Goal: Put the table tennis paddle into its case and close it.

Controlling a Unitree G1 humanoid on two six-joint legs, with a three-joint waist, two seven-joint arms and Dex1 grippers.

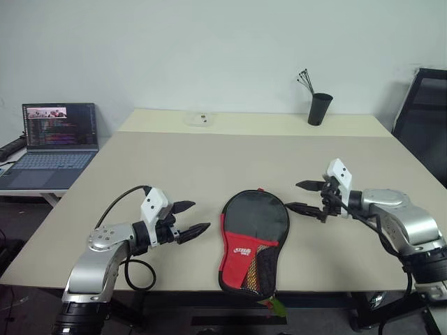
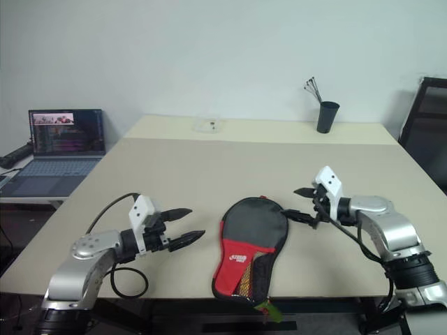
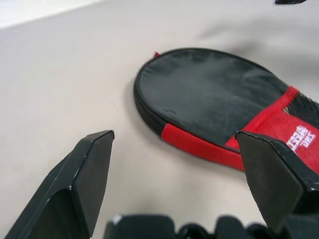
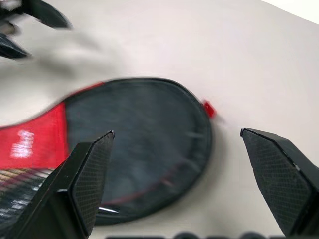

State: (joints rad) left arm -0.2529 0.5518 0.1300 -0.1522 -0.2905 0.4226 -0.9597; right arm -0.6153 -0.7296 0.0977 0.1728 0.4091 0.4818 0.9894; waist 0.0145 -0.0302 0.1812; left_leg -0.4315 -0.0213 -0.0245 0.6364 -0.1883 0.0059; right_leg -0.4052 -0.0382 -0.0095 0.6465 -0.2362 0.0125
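While the case [image 1: 253, 237] lay flat at the middle of the table's near edge, its narrow red end with the mesh pocket and the green tag [image 1: 277, 306] reached just past that edge, and its round black end pointed toward the middle of the table [image 1: 209, 167]. Its rim looked closed all the way round in both wrist views, and the paddle could not be seen, so whether it was inside could not be told.

The left gripper [image 1: 190, 219] hung just to the left of the case, apart from it, with its two black fingers spread wide and nothing between them. The right gripper [image 1: 302, 196] hung just to the right of the case's round end, also apart from it, its fingers likewise spread and empty. Both pointed inward at the case.

Beyond the case the beige tabletop was bare across its middle and along both side edges. At the far edge a black cup [image 1: 320, 109] holding thin sticks stood toward the right corner, and a small clear flat box [image 1: 200, 119] lay near the far edge, left of centre.

Off the left edge an open laptop [image 1: 52, 143] sat on a lower stand. A dark chair [image 1: 422, 118] stood past the far right corner, and a plain pale wall closed the room behind.
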